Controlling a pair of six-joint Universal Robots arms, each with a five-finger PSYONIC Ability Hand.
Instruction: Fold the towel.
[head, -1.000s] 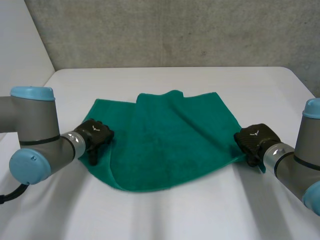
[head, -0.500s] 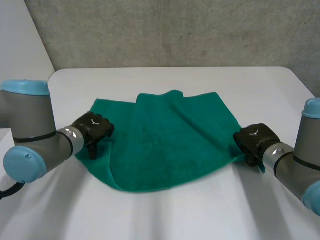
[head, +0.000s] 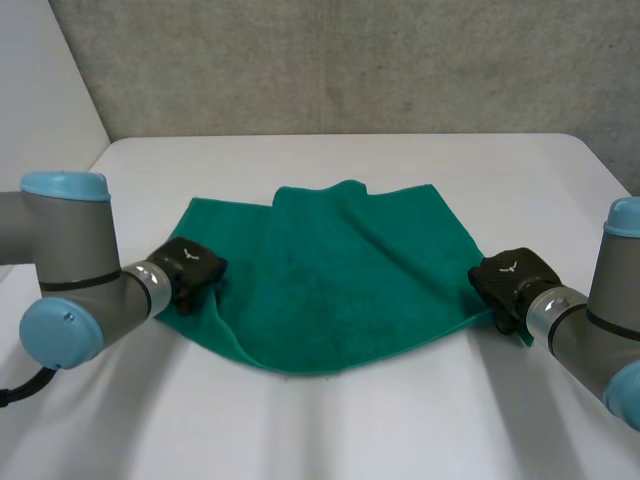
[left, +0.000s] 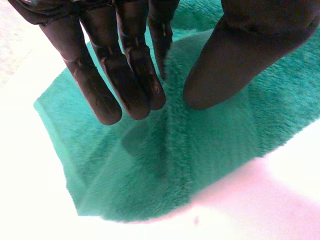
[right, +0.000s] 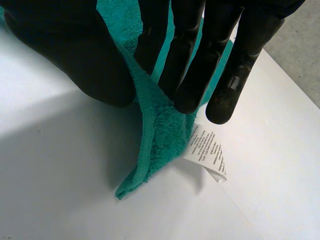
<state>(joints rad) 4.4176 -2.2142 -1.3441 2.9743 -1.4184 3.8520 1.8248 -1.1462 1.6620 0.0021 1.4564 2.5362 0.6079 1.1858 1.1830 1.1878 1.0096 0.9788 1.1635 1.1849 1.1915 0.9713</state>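
Towel: green towel lies spread on white table, its far edge buckled into a low hump, near edge curved.
Left robot hand: left robot hand sits at towel's near-left corner. Fingers & thumb pinch a raised ridge of cloth betw. them; rest of that corner lies flat.
Right robot hand: right robot hand at towel's right corner, closed on the hem. Thumb one side, fingers the other, corner hanging below.
Label: white care label pokes out beside that held corner.
Wall: grey wall beyond towel's far edge.
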